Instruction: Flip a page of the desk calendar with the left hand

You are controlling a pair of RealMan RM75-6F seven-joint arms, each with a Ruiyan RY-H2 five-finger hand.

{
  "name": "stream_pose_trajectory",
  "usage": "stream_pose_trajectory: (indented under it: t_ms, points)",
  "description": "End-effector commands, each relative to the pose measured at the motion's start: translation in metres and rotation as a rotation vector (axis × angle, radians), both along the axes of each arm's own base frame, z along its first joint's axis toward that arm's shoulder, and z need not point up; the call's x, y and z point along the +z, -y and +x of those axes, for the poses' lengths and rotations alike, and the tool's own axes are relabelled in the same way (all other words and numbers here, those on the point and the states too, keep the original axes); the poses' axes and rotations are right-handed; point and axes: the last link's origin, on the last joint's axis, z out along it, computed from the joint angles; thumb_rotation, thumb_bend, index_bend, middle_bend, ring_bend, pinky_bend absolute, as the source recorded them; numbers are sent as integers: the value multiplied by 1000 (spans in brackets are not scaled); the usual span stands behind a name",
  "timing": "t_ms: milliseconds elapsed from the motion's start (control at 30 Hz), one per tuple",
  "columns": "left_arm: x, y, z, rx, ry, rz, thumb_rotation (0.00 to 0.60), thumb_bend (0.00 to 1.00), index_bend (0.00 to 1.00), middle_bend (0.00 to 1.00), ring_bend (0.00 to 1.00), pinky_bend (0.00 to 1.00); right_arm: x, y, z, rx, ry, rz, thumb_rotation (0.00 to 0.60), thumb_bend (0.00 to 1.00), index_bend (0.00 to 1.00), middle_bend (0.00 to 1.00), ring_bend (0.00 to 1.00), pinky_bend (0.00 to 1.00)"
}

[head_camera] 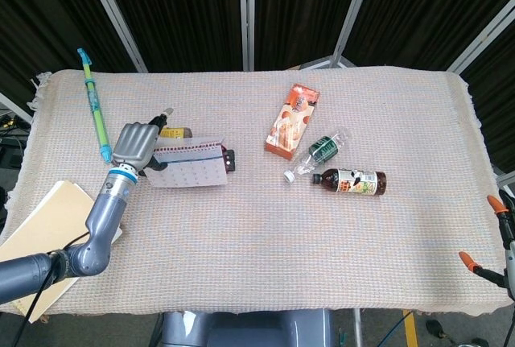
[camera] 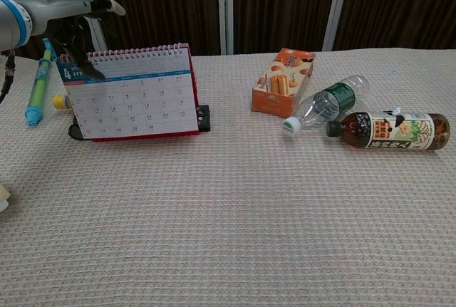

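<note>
The left robot hand (head_camera: 135, 146) is moving half-curled at the calendar's (camera: 132, 100) 9 o'clock corner, gripping nothing visible; page apparently flipped, only withdrawal remaining.

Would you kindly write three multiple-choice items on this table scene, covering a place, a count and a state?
1. The snack box lies where?
A. Beside the folder
B. Just beyond the clear bottle
C. On the desk calendar

2. How many bottles lie right of the snack box?
A. Two
B. Three
C. Four

3. The left hand is:
A. Flat on the cloth
B. Gripping the pen
C. At the calendar's top left corner

Answers: 1 B, the box lies just behind the bottle; 2 A, clear bottle and tea bottle; 3 C, its fingers touch the calendar.
</note>
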Motion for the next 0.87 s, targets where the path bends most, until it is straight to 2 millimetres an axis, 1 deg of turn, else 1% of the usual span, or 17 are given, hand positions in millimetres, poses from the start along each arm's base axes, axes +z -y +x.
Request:
stream_pose_trajectory:
  t_ms: [33, 100, 133, 267, 367, 533, 600, 700, 867]
  points:
    - [7, -1, 2, -28, 50, 63, 600, 0, 0, 15, 161, 97, -1, 0, 0, 1, -1, 2, 600, 69, 4, 0, 0, 0]
    - [11, 1, 2, -49, 72, 86, 600, 0, 0, 0, 37, 21, -1, 0, 0, 2, -4, 4, 600, 69, 4, 0, 0, 0]
    - [13, 2, 3, -58, 77, 93, 600, 0, 0, 0, 6, 3, -1, 0, 0, 2, -5, 5, 600, 69, 4, 0, 0, 0]
    - [20, 14, 3, -111, 82, 110, 600, 0, 0, 0, 0, 0, -1, -1, 1, 4, -5, 2, 600, 69, 4, 0, 0, 0]
    - [27, 41, -5, -178, 66, 151, 600, 0, 0, 0, 0, 0, 0, -1, 0, 2, -10, 3, 600, 69, 4, 0, 0, 0]
    - [27, 86, -34, -204, 74, 184, 600, 0, 0, 0, 0, 0, 1, -2, -1, -6, -29, -3, 600, 69, 4, 0, 0, 0]
    - [26, 101, -46, -205, 66, 188, 600, 0, 0, 0, 0, 0, 2, -2, -1, -8, -36, -5, 600, 69, 4, 0, 0, 0]
    - [26, 118, -60, -204, 49, 202, 600, 0, 0, 0, 0, 0, 2, -2, -1, -11, -46, -9, 600, 69, 4, 0, 0, 0]
    - [27, 157, -96, -184, -17, 245, 600, 0, 0, 0, 0, 0, 0, -2, 0, -12, -55, -3, 600, 69, 4, 0, 0, 0]
